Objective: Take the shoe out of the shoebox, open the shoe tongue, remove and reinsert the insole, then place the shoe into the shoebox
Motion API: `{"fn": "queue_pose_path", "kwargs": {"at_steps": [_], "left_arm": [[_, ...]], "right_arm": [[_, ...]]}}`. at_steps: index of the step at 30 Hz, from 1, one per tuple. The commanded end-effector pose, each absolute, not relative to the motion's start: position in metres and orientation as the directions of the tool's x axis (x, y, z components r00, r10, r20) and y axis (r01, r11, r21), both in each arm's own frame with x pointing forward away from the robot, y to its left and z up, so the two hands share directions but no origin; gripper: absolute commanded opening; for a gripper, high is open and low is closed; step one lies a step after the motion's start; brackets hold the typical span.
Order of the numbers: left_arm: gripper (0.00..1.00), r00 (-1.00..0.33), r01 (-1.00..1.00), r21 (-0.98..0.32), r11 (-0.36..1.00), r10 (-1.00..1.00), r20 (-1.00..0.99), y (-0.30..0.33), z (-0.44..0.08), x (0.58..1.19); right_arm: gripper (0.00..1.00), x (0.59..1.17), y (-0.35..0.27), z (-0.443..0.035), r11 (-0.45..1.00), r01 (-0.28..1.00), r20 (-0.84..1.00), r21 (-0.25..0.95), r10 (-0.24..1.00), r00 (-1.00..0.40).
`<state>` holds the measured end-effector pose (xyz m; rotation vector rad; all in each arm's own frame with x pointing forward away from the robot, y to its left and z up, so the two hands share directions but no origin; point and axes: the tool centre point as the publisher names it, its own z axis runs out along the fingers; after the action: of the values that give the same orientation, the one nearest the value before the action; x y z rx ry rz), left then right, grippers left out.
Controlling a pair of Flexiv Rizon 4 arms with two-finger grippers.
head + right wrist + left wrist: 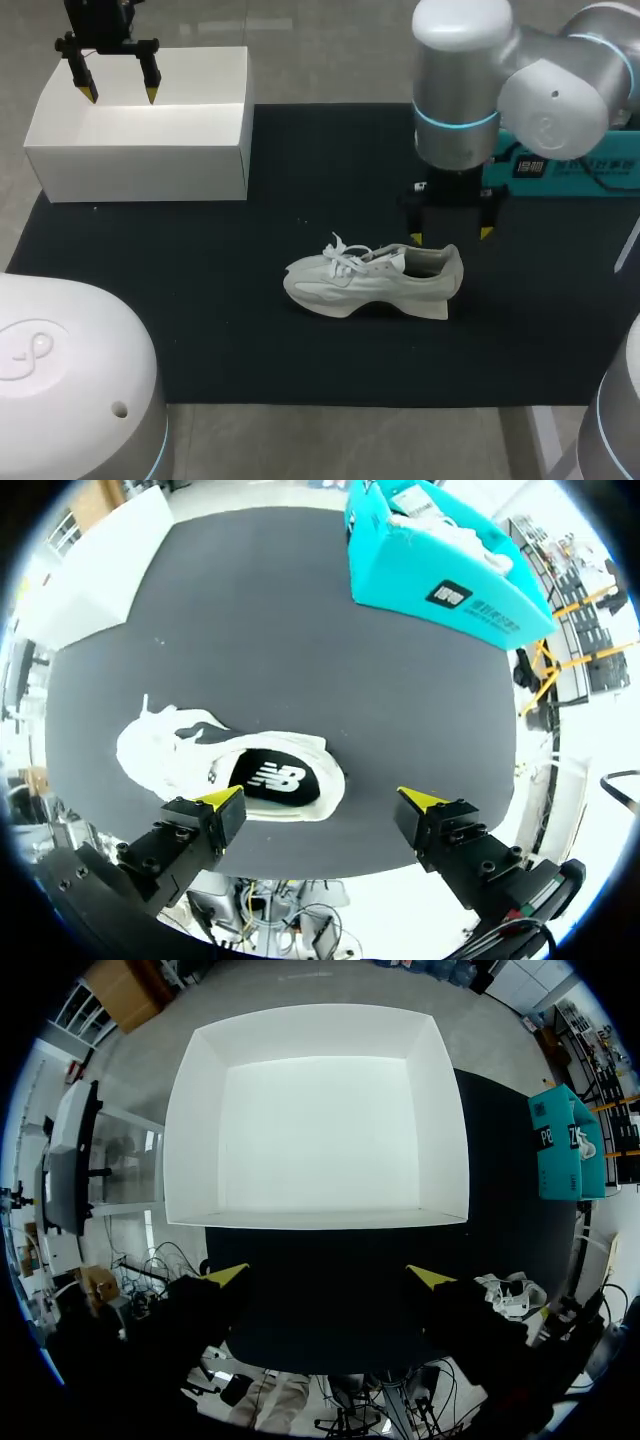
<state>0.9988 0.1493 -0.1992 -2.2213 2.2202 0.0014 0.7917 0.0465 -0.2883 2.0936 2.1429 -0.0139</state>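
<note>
The white sneaker (372,280) stood upright on its sole near the middle of the black mat (230,340) that covered the worktop, outside the box, with its toe toward the robot's left and its heel toward the right. Its laces (345,256) lay loose over the tongue. In the right wrist view the shoe (175,755) showed its mouth open, with the dark insole (272,778) lying inside. The right gripper (452,236) hung above the heel end; its fingers were spread wide and had hold of nothing. Seen from its own wrist, the right gripper (322,801) had the shoe's heel opening just ahead of the gap between the yellow tips, and neither tip touched the shoe. The white shoebox (140,160) sat at the far left corner of the mat, well apart from the shoe, lidless and with nothing in it. The left gripper (120,95) hovered over the box's far side, fingers also spread wide and holding nothing; from its wrist the left gripper (330,1275) looked straight down at the shoebox (190,1140). A teal box (565,170) stood at the far right of the mat.
</note>
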Motion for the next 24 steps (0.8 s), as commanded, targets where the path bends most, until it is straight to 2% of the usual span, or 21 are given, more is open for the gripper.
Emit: {"fn": "queue_pose_path", "kwargs": {"at_steps": [1, 3, 8, 24], "left_arm": [[1.00, 0.000, -1.000, 0.000, 0.000, -1.000, -0.001, 0.149, -0.200, 0.999], [1.00, 0.000, -1.000, 0.000, 0.000, -1.000, -0.001, 0.149, -0.200, 0.999], [1.00, 0.000, -1.000, 0.000, 0.000, -1.000, -0.001, 0.149, -0.200, 0.999], [1.00, 0.000, -1.000, 0.000, 0.000, -1.000, -0.001, 0.149, -0.200, 0.999]], "right_arm": [[1.00, 0.780, 0.031, -0.263, 0.629, 0.660, 0.217, 0.412, 0.636, -0.741], [1.00, 0.778, 0.027, -0.255, 0.702, 0.517, 0.211, 0.490, 0.480, -0.852], [1.00, 0.778, 0.024, -0.253, 0.728, 0.410, 0.201, 0.550, 0.361, -0.911], [1.00, 0.778, 0.024, -0.253, 0.729, 0.400, 0.201, 0.556, 0.349, -0.915]]}}
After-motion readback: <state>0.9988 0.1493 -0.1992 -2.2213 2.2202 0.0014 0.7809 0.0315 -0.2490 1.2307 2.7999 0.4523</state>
